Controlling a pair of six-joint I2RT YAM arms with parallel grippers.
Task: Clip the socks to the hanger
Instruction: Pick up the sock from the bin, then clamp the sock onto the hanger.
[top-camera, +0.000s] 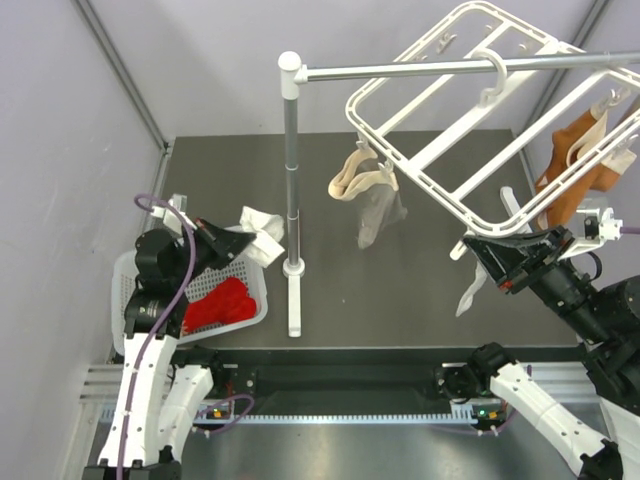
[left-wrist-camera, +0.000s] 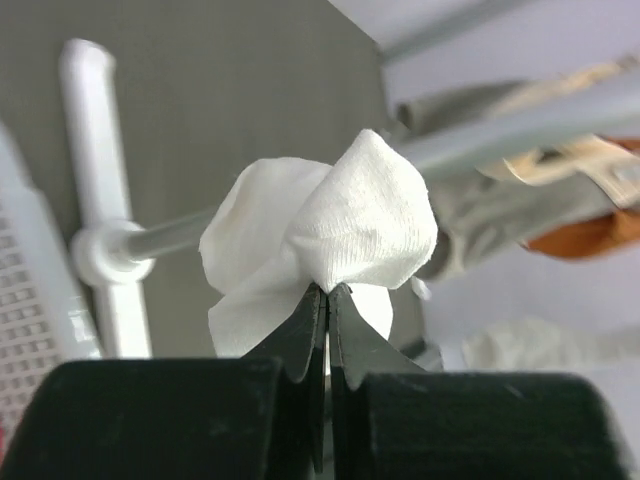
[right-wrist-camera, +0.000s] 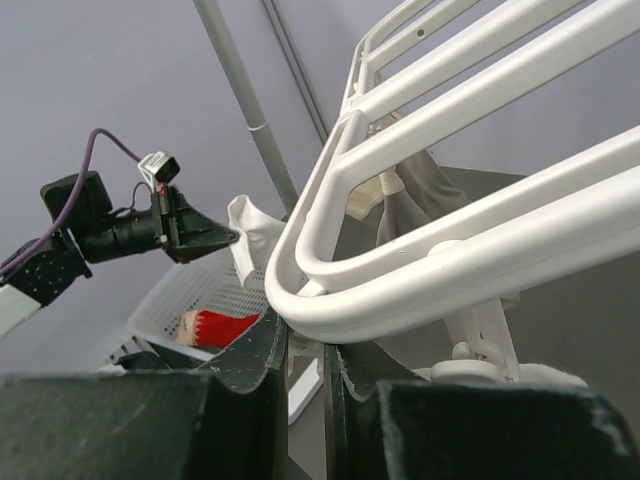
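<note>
- left gripper pinches a white sock by the bench's left edge, unclipped.
- right gripper at the hanger rim; can't tell its grip.
- beige sock hangs; red socks lie in basket.

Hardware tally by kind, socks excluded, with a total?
Hanger: 1
Pole stand: 1
Basket: 1
Pincers: 2, left pincer and right pincer
Total: 5

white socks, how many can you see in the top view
2. One white sock is pinched in the left gripper, beside the basket. The other white sock hangs under the hanger's near corner, beside the right gripper. More may be hidden.
</note>
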